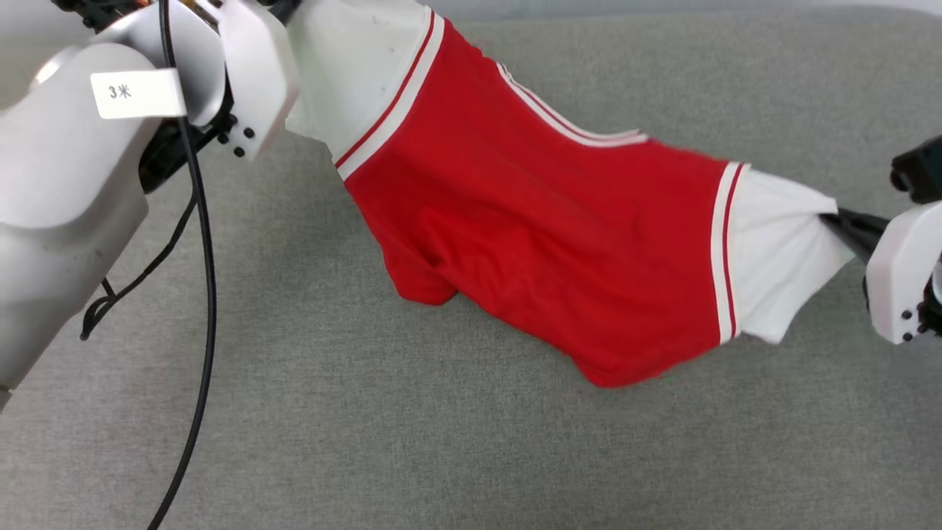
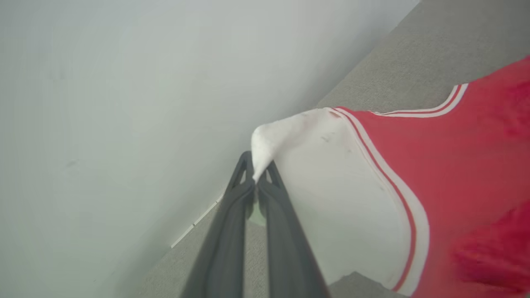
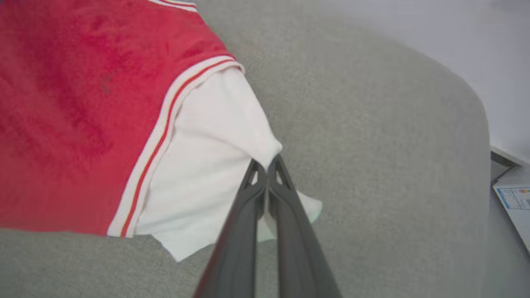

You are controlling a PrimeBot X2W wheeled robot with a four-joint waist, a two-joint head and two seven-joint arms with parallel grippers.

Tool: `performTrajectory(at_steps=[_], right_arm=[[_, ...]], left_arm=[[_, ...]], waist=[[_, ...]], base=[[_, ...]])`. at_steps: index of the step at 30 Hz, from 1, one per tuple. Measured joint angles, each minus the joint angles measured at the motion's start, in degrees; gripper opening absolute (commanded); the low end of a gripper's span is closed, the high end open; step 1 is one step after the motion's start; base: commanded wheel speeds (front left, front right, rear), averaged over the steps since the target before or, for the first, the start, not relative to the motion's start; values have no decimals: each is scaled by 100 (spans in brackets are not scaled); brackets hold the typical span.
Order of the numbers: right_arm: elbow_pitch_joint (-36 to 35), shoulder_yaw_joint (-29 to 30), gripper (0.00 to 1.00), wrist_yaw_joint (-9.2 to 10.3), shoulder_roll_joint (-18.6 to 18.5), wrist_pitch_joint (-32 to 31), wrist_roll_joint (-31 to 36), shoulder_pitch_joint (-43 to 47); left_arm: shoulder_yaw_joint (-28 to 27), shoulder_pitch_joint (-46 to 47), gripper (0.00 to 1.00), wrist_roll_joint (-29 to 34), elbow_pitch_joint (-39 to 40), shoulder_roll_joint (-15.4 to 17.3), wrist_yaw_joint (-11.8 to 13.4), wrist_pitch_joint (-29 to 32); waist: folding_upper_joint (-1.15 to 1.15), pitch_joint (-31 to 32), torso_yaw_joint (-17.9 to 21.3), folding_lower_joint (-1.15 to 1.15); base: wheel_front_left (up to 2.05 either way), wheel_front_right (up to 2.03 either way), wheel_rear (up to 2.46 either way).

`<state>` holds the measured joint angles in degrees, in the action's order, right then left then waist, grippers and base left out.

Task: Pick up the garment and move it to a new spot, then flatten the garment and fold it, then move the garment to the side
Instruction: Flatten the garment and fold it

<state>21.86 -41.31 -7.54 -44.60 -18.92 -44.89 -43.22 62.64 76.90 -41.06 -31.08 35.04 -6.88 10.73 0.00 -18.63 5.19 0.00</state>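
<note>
You've got the garment (image 1: 530, 221) strung between both arms, running from the upper left of the head view down to the right edge, red body in the middle, a white sleeve at each end. Left gripper (image 2: 257, 176): fingers pressed together on the tip of the sleeve, cloth bunched between the tips. Right gripper (image 3: 266, 171): same, closed tight on the edge of the other sleeve, a flap of white hanging past the fingers. The red lower part droops toward the grey surface (image 1: 441, 442) at centre frame; can't tell if it touches. Striped trim shows at both sleeve seams and along the collar edge at the top. In the head view, the pale left forearm (image 1: 59, 191) and its wrist shell fill the upper left and cover the sleeve end there. A white tag (image 1: 136, 94) sits on that arm. A black cable (image 1: 208, 294) hangs down the left side in front of the surface. White wall (image 2: 124, 103) behind in the left wrist view; a printed sheet (image 3: 513, 198) at the right edge of the right wrist view, off the surface.
</note>
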Motion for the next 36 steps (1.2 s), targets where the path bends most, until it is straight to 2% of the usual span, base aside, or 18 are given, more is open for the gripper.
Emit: performTrajectory(at_steps=[9,18,23,30,36], right_arm=[[-341,600,0,0,-40,586,174,-114],[-1084,1521,0,1,254,734,623,-402],[-1468,2003,0,1,492,727,917,-510],[-1774,2510,0,0,745,594,1339,-959],[-1794,2687,0,1,920,420,1596,-1608]], left_arm=[[-57,-25,0,105,386,4,92,-547],[-377,135,0,140,1044,167,443,-911],[-605,330,0,113,1337,260,613,-1022],[-905,770,0,46,1209,248,647,-1177],[-1121,1204,0,-5,1158,293,636,-1198]], waist=[[0,683,-96,0],[0,1139,-317,0],[0,1182,-427,0],[0,1031,-511,0],[0,719,-549,0]], base=[[0,0,0],[0,0,0],[0,0,0],[0,0,0],[0,0,0]])
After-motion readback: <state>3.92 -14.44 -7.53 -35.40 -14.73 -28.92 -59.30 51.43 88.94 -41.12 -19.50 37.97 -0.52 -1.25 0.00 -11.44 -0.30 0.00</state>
